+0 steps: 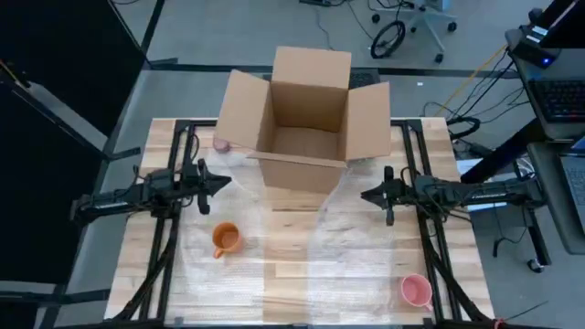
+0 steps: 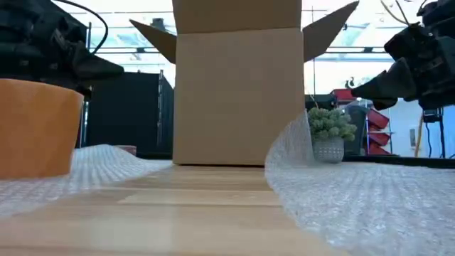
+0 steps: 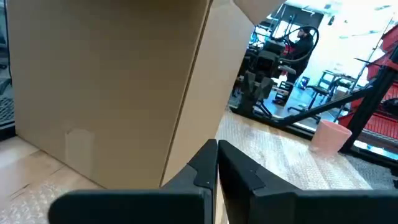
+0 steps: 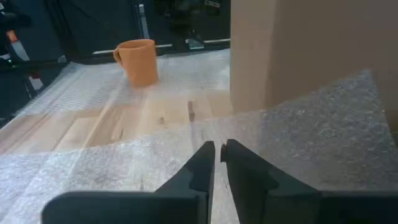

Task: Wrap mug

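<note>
The orange mug (image 1: 225,239) is standing upright on the left sheet of bubble wrap (image 1: 206,265), near the table's (image 1: 292,274) front left. A pink mug (image 1: 416,290) is sitting at the near right on the other sheet (image 1: 366,247). The left gripper (image 1: 222,183) is hovering beside the cardboard box (image 1: 306,119), fingers closed on nothing; the right gripper (image 1: 366,195) is doing likewise opposite. Neither is touching wrap or mug. Judging from here, a closed gripper reaching low could knock the mug over, or drag the loose wrap and shift it.
</note>
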### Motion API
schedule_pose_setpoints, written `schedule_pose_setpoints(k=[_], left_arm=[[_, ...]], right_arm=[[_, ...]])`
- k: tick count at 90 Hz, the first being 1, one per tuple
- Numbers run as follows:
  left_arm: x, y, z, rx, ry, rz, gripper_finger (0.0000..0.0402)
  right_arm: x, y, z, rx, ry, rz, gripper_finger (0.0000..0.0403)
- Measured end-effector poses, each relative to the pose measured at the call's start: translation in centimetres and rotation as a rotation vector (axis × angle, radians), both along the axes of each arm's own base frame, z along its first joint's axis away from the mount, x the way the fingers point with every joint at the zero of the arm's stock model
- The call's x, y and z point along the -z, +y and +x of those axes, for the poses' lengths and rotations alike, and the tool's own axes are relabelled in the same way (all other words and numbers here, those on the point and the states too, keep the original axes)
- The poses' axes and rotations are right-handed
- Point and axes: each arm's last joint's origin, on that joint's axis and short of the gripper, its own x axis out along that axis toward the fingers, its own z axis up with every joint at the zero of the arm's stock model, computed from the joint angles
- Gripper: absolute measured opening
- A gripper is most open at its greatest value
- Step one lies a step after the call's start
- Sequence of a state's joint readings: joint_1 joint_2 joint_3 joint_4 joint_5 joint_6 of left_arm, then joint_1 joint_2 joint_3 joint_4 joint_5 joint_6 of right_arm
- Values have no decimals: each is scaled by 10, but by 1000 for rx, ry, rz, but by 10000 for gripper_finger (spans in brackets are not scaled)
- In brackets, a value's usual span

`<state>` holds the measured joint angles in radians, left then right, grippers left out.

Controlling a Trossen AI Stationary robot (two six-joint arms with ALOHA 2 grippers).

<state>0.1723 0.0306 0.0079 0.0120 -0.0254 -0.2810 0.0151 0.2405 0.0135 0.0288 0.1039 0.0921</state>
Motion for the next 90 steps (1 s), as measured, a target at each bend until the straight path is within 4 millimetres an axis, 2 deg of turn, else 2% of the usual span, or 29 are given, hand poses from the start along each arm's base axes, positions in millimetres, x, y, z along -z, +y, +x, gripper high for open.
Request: schedule_pose_setpoints(k=[72, 90], left_arm=[[0, 0, 0, 0, 0, 0, 0], [0, 0, 0, 0, -1, 0, 0]], right_arm=[[-2, 0, 0, 4, -20, 5, 27], [-11, -1, 2, 64, -141, 245, 27]])
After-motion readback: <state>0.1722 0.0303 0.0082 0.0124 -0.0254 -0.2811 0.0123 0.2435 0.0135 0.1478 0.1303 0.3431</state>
